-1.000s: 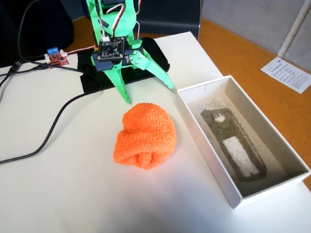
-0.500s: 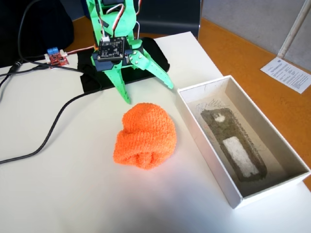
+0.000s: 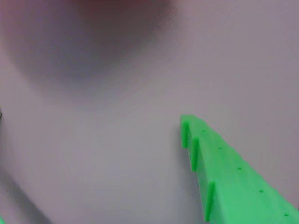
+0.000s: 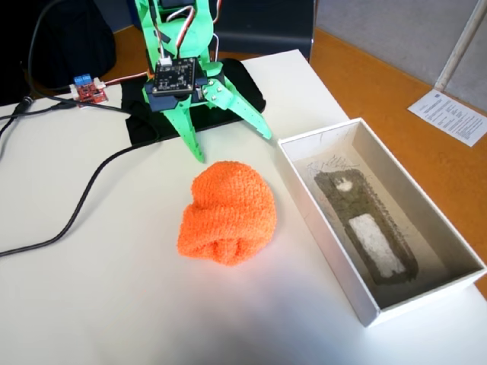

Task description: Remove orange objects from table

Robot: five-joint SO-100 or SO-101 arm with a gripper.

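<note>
In the fixed view the green claw (image 4: 232, 144) stands spread wide and empty at the far side of the white bench (image 4: 114, 304), its tips low to the surface. The orange knitted cloth (image 4: 228, 213) lies bunched in a lumpy ball just on the near side of the claw, close to the tips but not between them. Its longer axis seems to run from far right to near left. The coming move looks like a short reach toward the near side to straddle it. In the wrist view a green finger (image 3: 233, 182), the bench and the blurred reddish edge of the cloth at the top show. A white cardboard box (image 4: 456, 266) lies open just right of the cloth. Black cables (image 4: 76, 213) cross the bench on the left.
</note>
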